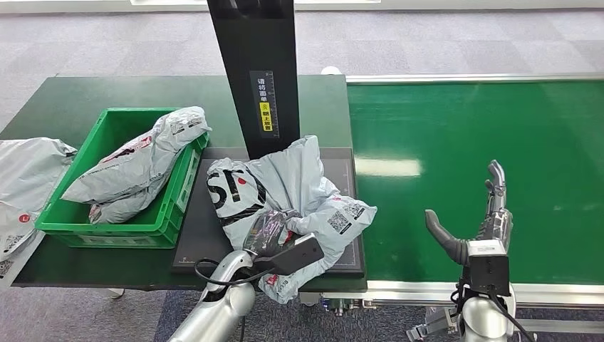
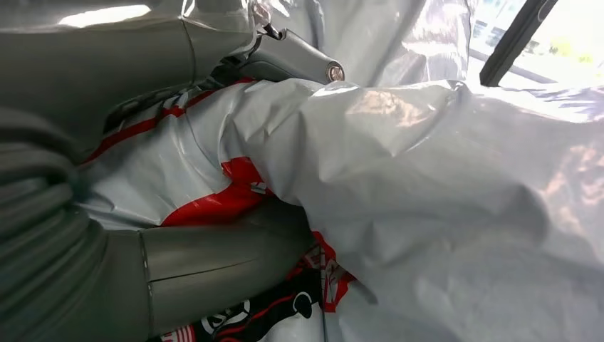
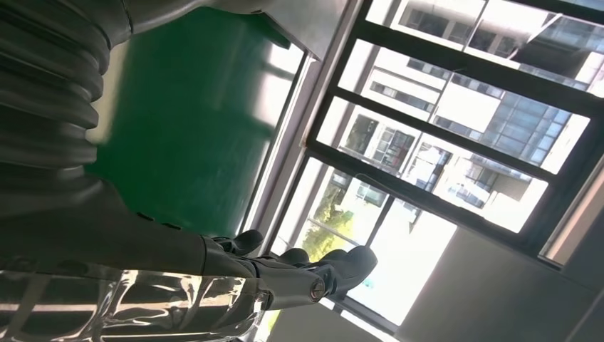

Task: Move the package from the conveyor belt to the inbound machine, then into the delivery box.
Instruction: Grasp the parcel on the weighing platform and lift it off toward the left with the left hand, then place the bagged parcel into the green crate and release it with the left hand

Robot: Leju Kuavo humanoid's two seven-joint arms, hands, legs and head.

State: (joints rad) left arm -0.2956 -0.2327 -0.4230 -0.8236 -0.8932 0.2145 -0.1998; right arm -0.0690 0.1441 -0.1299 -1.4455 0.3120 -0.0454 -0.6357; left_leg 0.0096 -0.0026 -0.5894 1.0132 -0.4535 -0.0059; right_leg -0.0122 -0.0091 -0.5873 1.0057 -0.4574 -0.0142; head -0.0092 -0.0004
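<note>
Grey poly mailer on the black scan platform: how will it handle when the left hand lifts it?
Likely floppy: the package lies crumpled and folds around the left hand, so it should sag on lifting. Probably slippery, given the glossy film in the left wrist view. Seems light for its bulk; contents unseen.

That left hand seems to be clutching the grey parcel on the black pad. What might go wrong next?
The left hand grips only the crumpled near side of the grey parcel, so the slippery plastic could slide free when lifted. The green box already holds a bulky parcel, so this one might perch on top and spill over the rim.
</note>
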